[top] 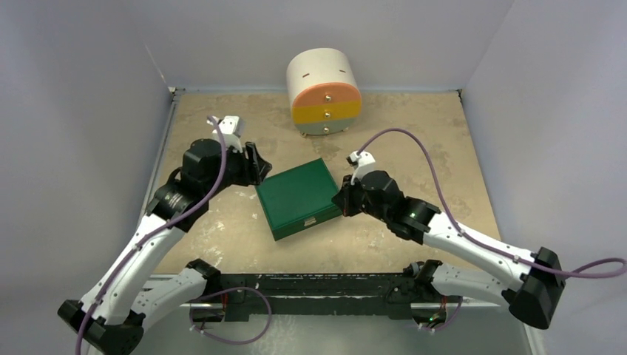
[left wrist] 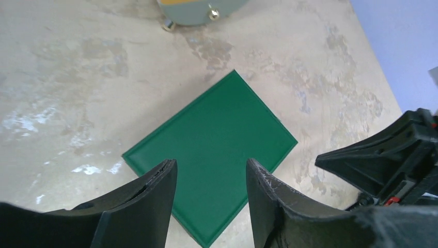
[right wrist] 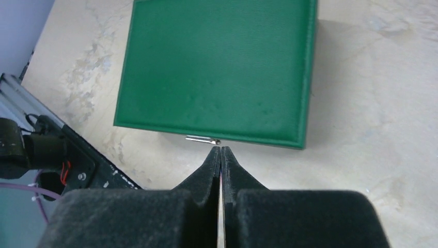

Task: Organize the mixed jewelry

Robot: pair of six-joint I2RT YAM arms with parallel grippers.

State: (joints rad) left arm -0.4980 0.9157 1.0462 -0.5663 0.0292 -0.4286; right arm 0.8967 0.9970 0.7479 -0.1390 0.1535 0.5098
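From my seat, the nearest things are the two arm bases bolted at the front edge of the bench (top: pixel 444 148). Going inward on the right side, the right fingers (right wrist: pixel 220 155) are pressed tight together with nothing between them. Their tips point at a small silvery clasp (right wrist: pixel 201 138) on the near edge of the green box (top: pixel 299 196), and I cannot tell whether they touch it. The box lies flat in the middle of the bench with its lid shut, turned at an angle to the bench edges. On the box's left side the left fingers (top: pixel 258 164) are spread apart and hold nothing. In the left wrist view they hang above the box's near corner, framing the lid between them. I cannot see any of the jewelry in any view, so I cannot say where it is. Farthest away, near the back wall, a round white drawer unit (top: pixel 324 92) shows orange, yellow and pale green fronts.
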